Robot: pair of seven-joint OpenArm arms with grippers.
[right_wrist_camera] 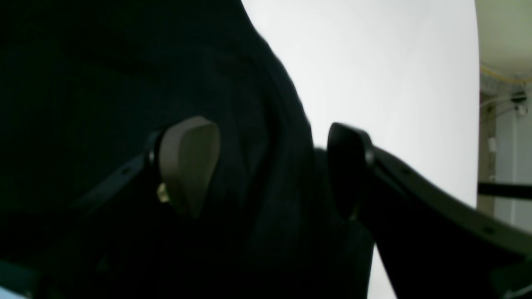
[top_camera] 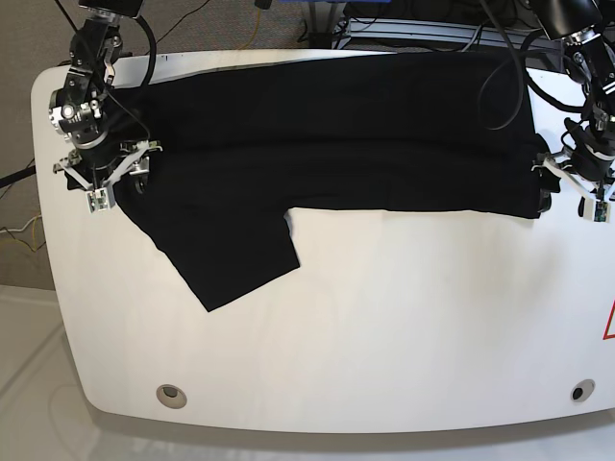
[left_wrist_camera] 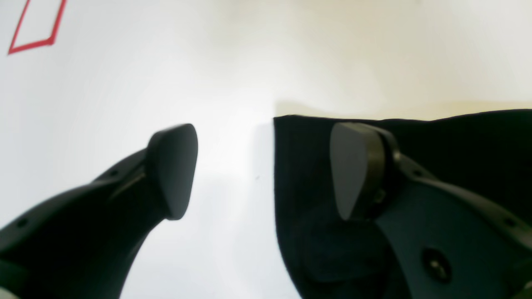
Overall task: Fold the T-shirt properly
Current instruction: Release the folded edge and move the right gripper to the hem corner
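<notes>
Base view shows both grippers, left and right, spread open astride the shirt edges, seemingly to pinch for folding.

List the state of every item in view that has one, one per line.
T-shirt: lying on the white table, folded lengthwise into a long band, one sleeve sticking out toward the near side.
Left tool: open, straddling the T-shirt's corner edge, nothing gripped.
Right tool: open, over the T-shirt's other end, cloth between its fingers, not clamped.
</notes>
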